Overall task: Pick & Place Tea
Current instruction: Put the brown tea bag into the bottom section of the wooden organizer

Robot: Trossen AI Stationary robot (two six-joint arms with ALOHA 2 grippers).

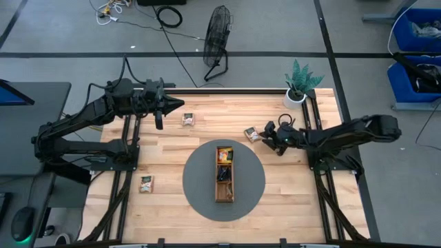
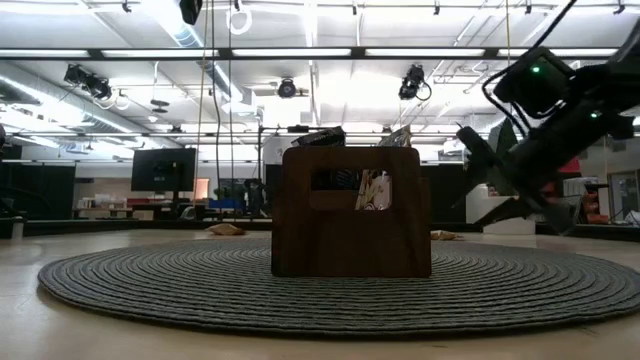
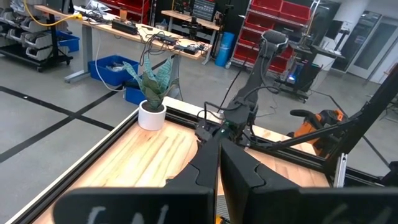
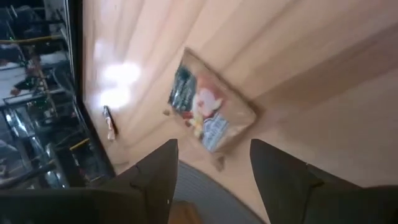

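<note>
Right claw [image 4: 208,171] held half open, empty, above small flat pale tan tea sachet [image 4: 210,109] on wooden counter [image 1: 303,196]. Sachet best centred between fingers, lowered slowly, pinched gently.

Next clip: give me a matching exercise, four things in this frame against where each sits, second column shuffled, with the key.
Things
1. wooden tray
2. potted plant
3. right gripper
4. left gripper

Places
A. far right corner of the table
B. open, just above a tea sachet lying right of the mat
C. on the round grey mat, mid-table
D. shut, raised near the table's far edge, left of centre, by another sachet

Pairs: 1-C, 2-A, 3-B, 4-D
</note>
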